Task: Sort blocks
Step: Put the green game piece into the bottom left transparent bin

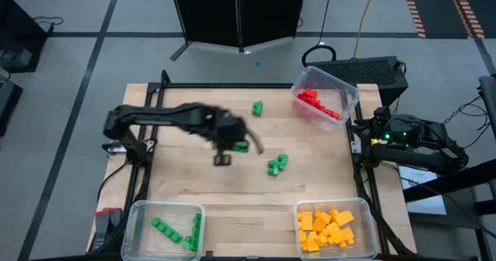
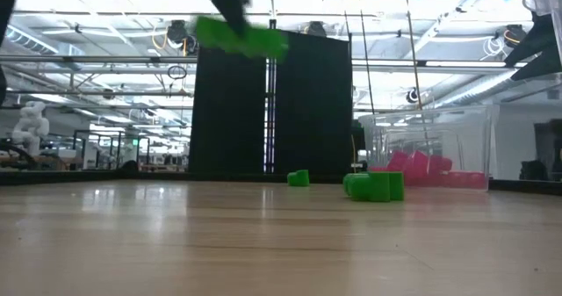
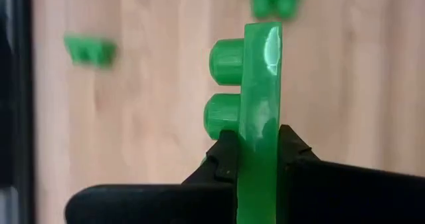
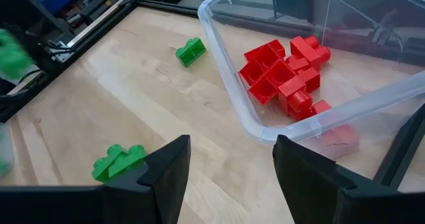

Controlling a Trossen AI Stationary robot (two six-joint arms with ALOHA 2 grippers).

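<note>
My left gripper [image 1: 232,146] hangs over the middle of the table, shut on a green block [image 3: 260,84]. In the low view this block [image 2: 241,37] shows high above the tabletop. One loose green block [image 1: 256,108] lies toward the far edge, and a small cluster of green blocks [image 1: 277,164] lies right of my left gripper. Red blocks [image 4: 282,74] sit in a clear bin [image 1: 341,87] at the far right. My right gripper [image 4: 232,164] is open at the table's right edge, touching nothing. My left gripper pinches the green block between its two fingers near the middle of its length. One finger [image 3: 224,159] is on the studded face just below a stud, the other [image 3: 297,154] on the flat opposite face. The block juts out past the fingertips, lifted clear of the table.
A clear bin with green blocks [image 1: 164,228] stands at the near left corner. Another with yellow-orange blocks [image 1: 335,228] stands at the near right. Bare wood lies between them and across the table's left half. A black frame runs along the table's edges.
</note>
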